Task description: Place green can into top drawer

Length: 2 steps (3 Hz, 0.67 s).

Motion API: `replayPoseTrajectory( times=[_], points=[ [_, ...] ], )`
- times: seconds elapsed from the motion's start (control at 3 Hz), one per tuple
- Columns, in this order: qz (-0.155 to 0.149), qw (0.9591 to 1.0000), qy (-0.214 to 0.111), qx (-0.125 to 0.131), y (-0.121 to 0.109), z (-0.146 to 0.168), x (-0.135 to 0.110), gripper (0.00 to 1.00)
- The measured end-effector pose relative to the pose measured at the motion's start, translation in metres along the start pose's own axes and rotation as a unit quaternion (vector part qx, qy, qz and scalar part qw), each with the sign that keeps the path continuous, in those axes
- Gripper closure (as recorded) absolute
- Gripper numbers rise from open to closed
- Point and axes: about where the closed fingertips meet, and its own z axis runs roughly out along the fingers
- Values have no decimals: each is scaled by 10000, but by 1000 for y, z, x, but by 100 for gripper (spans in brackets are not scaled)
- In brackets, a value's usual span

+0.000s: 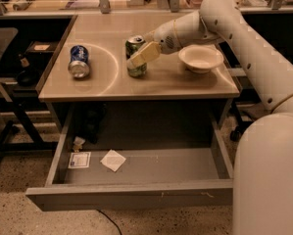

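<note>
The green can (134, 58) stands upright on the tabletop (170, 82), a little left of centre. My gripper (143, 54) reaches in from the right at the can's middle, and its pale front part lies across the can's front. The can still rests on the table. The top drawer (131, 196) is pulled out wide below the table's front edge, its grey inside open to view.
A blue can (80, 61) lies on its side on the table's left. A white bowl (201, 58) sits right of the green can, under my arm. In the drawer lie a white paper scrap (112, 160), a small card (79, 159) and a small object (78, 142).
</note>
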Motion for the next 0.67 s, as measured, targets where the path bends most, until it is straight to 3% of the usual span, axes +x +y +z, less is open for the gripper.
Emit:
replayPoseTrajectory(
  times=[0.33, 0.67],
  points=[
    [19, 10000, -33, -64, 4, 0, 3, 0],
    [20, 10000, -34, -66, 4, 0, 3, 18]
  ],
)
